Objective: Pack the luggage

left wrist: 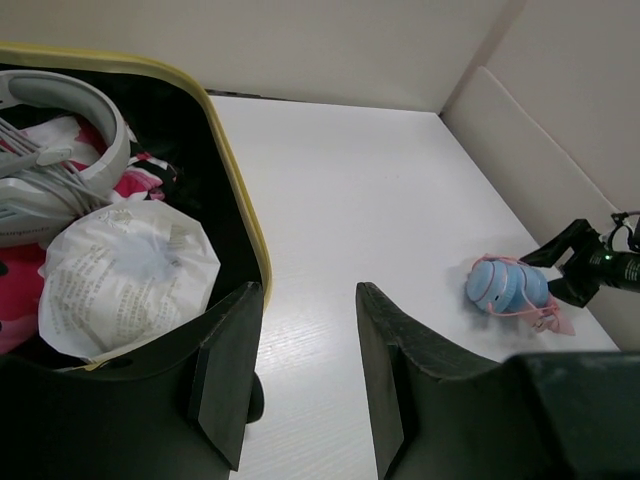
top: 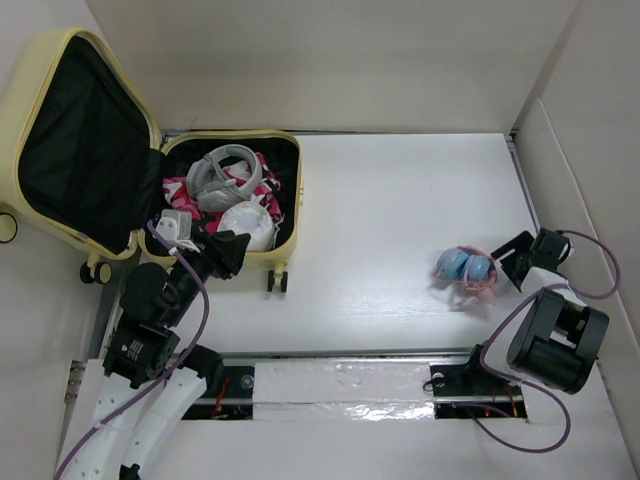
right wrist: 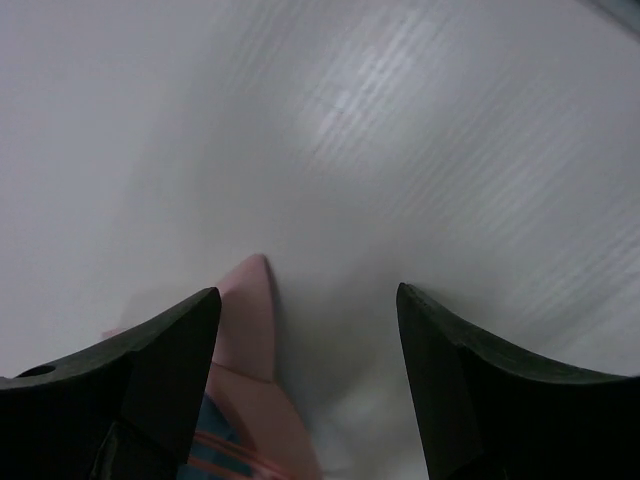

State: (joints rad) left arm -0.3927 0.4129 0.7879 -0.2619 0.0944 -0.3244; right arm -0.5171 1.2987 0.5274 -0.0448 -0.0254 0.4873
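Note:
The luggage [top: 287,172], a pale-yellow suitcase, lies open at the far left with its lid [top: 30,90] leaning back. Inside are a grey curved band [top: 222,172], pink-and-white cloth [top: 178,190] and a white paper packet [left wrist: 130,270]. My left gripper [top: 228,254] hangs over the case's near rim [left wrist: 236,170], open, with only table showing between its fingers [left wrist: 228,372]. A blue-and-pink bundle [top: 465,267] lies on the table at the right. My right gripper [top: 505,263] stands open right beside it; a pink corner [right wrist: 248,320] of the bundle pokes in by the left finger [right wrist: 165,350].
White walls [top: 560,170] close in the table at the back and right. The suitcase wheels [top: 276,281] stick out toward the near edge. A rail with foil tape [top: 340,385] runs between the arm bases. Bare white table [top: 400,220] lies between the case and the bundle.

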